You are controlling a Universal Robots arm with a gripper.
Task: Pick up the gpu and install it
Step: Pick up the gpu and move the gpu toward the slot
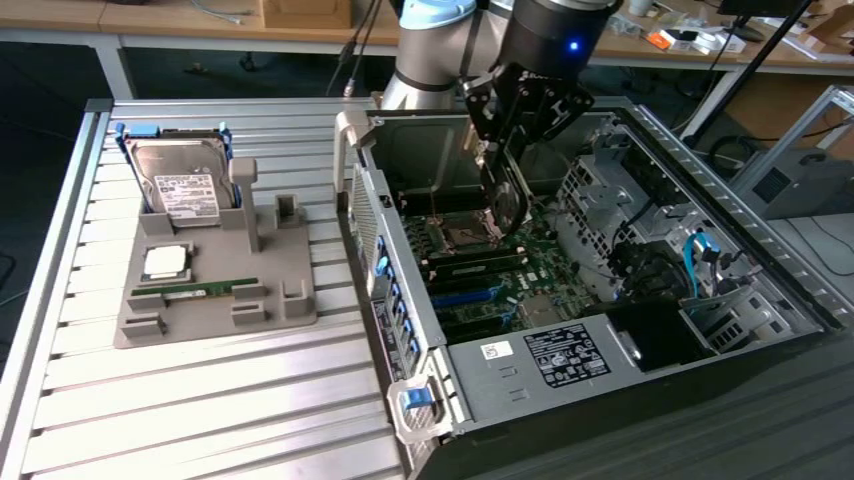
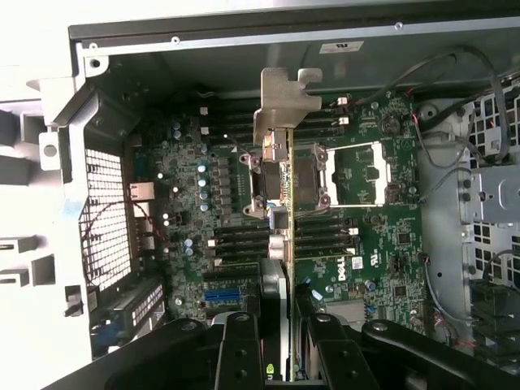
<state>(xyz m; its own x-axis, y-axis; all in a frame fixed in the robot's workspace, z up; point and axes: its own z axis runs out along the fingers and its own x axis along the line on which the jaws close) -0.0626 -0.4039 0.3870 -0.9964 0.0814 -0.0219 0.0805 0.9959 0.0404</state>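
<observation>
Gripper clamps gpu edge-on — over motherboard, between case walls.

Slatted metal table — wooden desk (cluttered) stands behind

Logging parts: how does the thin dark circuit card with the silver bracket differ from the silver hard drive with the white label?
The thin dark circuit card with the silver bracket is gripped on edge by the gripper inside the open case; the silver hard drive with the white label sits outside it in the grey holder. The card is dark and thin; the drive shiny, thicker. Both are rectangular.
</observation>
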